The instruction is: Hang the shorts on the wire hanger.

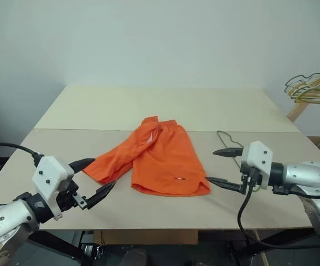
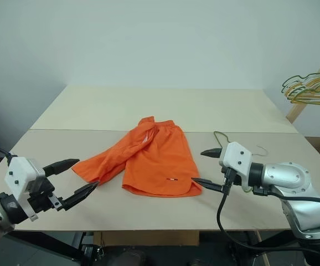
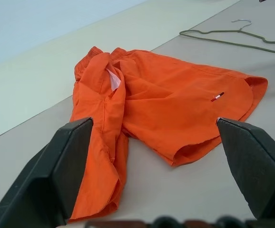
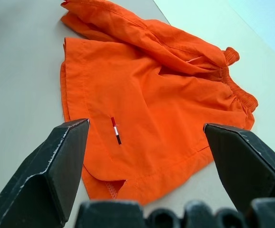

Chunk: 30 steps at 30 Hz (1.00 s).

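Left gripper (image 1: 97,177) wide open, empty, just beside near leg of shorts (image 1: 157,158) lying flat on table (image 1: 121,105). Right gripper (image 1: 222,166) wide open, empty, by shorts' hem; hanger (image 1: 227,143) just behind it on table

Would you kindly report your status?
Both grippers, left gripper and right gripper, open, empty. Shorts crumpled on table. Wire hanger flat beside them.
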Each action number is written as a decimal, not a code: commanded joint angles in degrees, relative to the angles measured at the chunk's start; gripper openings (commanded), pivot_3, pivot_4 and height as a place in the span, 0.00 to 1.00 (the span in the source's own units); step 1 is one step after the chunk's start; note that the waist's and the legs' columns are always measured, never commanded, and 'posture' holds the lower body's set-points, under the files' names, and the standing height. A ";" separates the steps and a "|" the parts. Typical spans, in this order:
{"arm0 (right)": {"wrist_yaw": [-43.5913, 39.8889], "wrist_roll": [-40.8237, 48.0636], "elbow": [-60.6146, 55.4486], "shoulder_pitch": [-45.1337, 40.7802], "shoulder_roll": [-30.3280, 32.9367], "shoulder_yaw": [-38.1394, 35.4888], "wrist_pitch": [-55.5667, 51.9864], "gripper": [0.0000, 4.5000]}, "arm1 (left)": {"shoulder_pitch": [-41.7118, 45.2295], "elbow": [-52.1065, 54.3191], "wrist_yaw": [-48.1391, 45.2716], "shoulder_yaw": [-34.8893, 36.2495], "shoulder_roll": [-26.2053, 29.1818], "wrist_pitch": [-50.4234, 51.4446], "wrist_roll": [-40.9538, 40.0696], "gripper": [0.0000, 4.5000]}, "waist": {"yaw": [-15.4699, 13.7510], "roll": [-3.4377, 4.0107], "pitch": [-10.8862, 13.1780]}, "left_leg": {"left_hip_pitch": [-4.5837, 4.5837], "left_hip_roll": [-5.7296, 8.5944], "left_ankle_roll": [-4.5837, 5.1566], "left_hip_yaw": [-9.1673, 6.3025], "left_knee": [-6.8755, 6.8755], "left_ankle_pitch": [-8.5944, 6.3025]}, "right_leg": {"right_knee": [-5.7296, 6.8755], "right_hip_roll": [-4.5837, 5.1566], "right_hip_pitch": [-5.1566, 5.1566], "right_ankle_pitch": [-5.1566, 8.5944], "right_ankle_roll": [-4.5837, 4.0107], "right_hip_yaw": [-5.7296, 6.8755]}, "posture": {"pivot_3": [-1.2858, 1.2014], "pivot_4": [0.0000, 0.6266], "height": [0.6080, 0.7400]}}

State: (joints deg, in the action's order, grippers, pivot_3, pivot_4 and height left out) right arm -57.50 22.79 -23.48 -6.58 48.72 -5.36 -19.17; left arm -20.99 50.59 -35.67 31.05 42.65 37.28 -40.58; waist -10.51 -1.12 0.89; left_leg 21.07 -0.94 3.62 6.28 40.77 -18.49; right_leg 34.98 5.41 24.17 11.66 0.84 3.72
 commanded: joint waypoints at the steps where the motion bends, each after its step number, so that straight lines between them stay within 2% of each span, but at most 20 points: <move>1: -0.44 0.57 -0.51 -1.51 0.05 -1.14 1.68 0.99 | 0.63 1.30 0.77 0.74 -0.35 -0.76 -1.32 1.00 | -0.01 0.00 0.00 | 0.00 0.00 0.00 0.00 0.00 0.00 | 0.00 0.00 0.00 0.00 0.00 0.00 | 0.63 0.00 1.00; 11: -0.17 0.26 -0.79 -1.07 0.04 -1.09 2.04 0.99 | 1.17 0.86 0.07 0.08 0.44 -1.02 -0.67 1.00 | 0.02 0.00 0.00 | 0.00 0.00 0.00 0.00 0.00 0.00 | 0.00 0.00 0.00 0.00 0.00 0.00 | 0.62 0.00 1.00; 14: 0.05 -0.46 -0.73 -1.20 0.22 -0.65 2.11 0.99 | 2.75 0.60 0.52 -2.16 1.23 0.01 -0.37 1.00 | -0.01 0.00 0.00 | 0.00 0.00 0.00 0.00 0.00 0.00 | 0.00 0.00 0.00 0.00 0.00 0.00 | 0.62 0.00 1.00; 18: 0.12 -2.34 -0.91 -2.40 1.27 0.70 1.53 0.99 | 5.74 1.23 1.34 -8.62 5.30 2.77 2.36 1.00 | 0.21 0.01 0.00 | 0.00 0.01 -0.01 0.00 0.02 0.00 | 0.01 0.00 -0.01 0.00 0.00 0.01 | 0.60 0.00 1.00; 25: -0.11 -3.66 -2.90 -1.66 1.93 2.10 1.75 0.99 | 14.01 1.05 0.35 -16.29 10.47 7.92 -0.35 1.00 | 1.04 0.01 0.00 | 0.01 0.01 -0.06 0.00 0.01 0.03 | 0.01 -0.04 0.01 -0.02 0.05 0.01 | 0.59 0.00 1.00; 30: 0.59 -3.77 -4.42 -1.27 0.95 3.41 1.17 0.99 | 23.04 -2.55 -0.08 -33.61 13.23 7.94 9.97 1.00 | 1.87 0.02 -0.01 | -0.02 0.07 -0.11 0.00 0.02 0.06 | 0.02 -0.06 -0.05 -0.04 0.07 0.02 | 0.59 0.00 1.00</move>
State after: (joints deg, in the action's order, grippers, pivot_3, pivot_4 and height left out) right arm -57.26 19.11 -26.26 -7.35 49.90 -1.54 -18.71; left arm 0.26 48.61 -35.05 2.25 54.65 45.51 -34.59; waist -8.64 -1.10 0.88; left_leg 21.04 -0.86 3.50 6.29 40.78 -18.43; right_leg 35.00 5.34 24.11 11.62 0.92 3.74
